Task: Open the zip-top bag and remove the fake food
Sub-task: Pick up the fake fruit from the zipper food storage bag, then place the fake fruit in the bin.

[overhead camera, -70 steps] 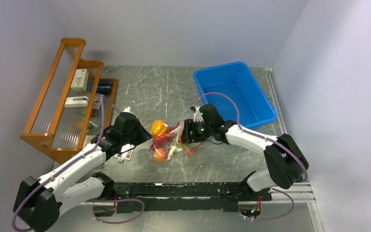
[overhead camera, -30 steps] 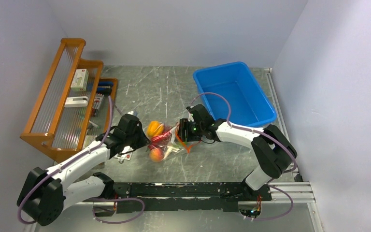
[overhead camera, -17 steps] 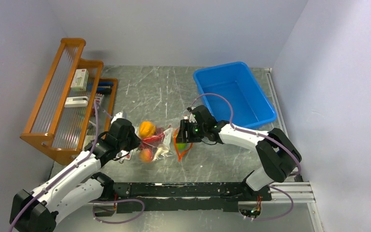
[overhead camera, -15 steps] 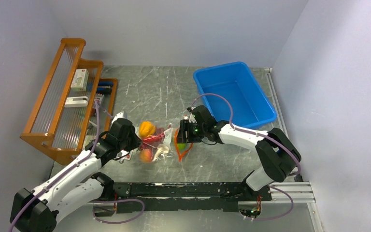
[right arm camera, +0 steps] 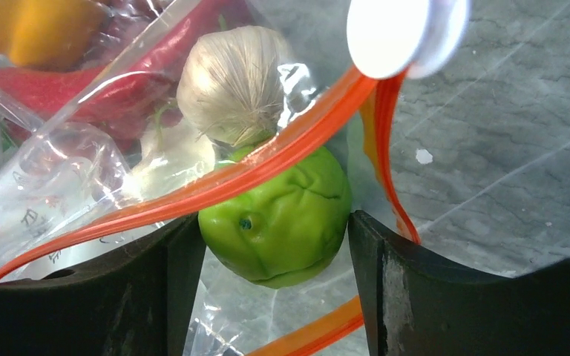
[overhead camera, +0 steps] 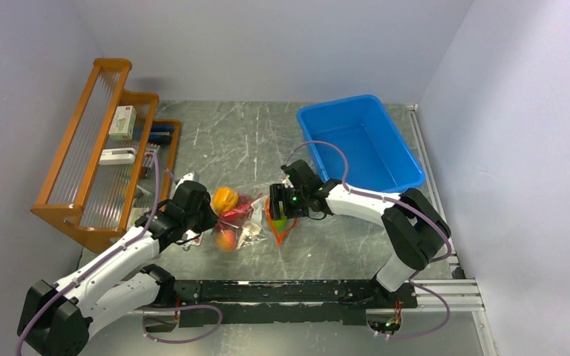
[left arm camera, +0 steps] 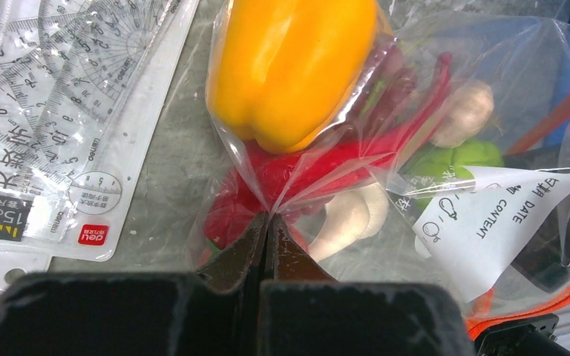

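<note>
The bench carries a wooden rack at its left rear and a blue bin at its right rear.

The zip-top bag lies on the bench at centre front, between the two arms, well apart from the bin. Its orange-red zip strip faces the right arm and stands parted.

The left gripper has its fingers pressed together on a pinch of the bag's clear film at the end away from the strip. The right gripper has its fingers set wide, one on each side of the green bell pepper at the bag mouth, both inner faces touching it.

A clear packet of rulers and a protractor lies flat beside the bag, on the left arm's side.

Fake food inside the bag:
- bell pepper, orange-yellow, nearest the left gripper
- red chillies, under the pepper
- garlic bulb, touching the green bell pepper

A white label sits on the bag film.
</note>
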Available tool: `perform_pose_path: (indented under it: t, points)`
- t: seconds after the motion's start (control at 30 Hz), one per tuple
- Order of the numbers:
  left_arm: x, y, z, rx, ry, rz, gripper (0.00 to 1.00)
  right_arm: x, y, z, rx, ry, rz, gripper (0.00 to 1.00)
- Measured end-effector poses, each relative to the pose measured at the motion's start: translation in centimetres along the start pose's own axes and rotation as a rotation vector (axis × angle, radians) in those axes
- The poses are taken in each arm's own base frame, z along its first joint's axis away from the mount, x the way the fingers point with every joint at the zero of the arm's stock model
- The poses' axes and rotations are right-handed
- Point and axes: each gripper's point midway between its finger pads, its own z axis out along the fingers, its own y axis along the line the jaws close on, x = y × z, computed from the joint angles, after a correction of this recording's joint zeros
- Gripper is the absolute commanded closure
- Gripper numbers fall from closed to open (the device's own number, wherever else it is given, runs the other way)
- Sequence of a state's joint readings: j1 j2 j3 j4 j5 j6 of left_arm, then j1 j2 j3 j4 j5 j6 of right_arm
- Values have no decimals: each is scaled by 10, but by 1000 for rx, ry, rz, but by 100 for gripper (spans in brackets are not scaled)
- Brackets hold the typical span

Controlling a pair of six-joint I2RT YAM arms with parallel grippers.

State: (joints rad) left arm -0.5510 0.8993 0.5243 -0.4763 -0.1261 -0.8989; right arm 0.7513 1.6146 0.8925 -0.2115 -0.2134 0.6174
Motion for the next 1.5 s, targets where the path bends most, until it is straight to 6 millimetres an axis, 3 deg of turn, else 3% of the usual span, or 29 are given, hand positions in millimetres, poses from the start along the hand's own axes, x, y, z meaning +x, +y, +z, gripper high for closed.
perform_pose_path:
  t: [0.1, 0.2, 0.4, 0.6, 0.9, 1.03, 1.13, 1.23, 1.33, 1.4, 1.5]
  points:
    - [0, 0, 0, 1, 0, 2, 93, 2, 2, 3, 5, 11, -14, 49]
    - [0, 0, 0, 0, 0, 3, 93, 2, 3, 3, 7, 8, -20, 57]
    - [0, 1, -1, -1, -3, 1, 93, -4, 4, -12, 18, -50, -15, 61]
    - [-4, 1, -5, 3, -22, -2, 93, -26, 9, -47, 37, -186, -17, 63]
    - [-6, 1, -5, 1, -33, -15, 92, -47, -3, -101, 151, -334, -29, 68]
    - [-5, 1, -4, -5, -27, -23, 82, -75, -3, -145, 219, -467, -43, 69]
    - [-4, 1, -4, -7, -26, -27, 68, -102, -5, -180, 272, -580, -56, 69]
    - [-4, 1, -4, -5, -27, -34, 55, -131, -24, -209, 345, -669, -38, 69]
    - [-6, -1, -6, 5, -36, -43, 42, -156, -70, -227, 441, -696, 26, 69]
    - [-8, -2, -10, 11, -43, -49, 32, -163, -102, -227, 496, -673, 73, 69]
    - [-14, -6, -19, 27, -63, -56, 28, -161, -139, -213, 531, -593, 128, 69]
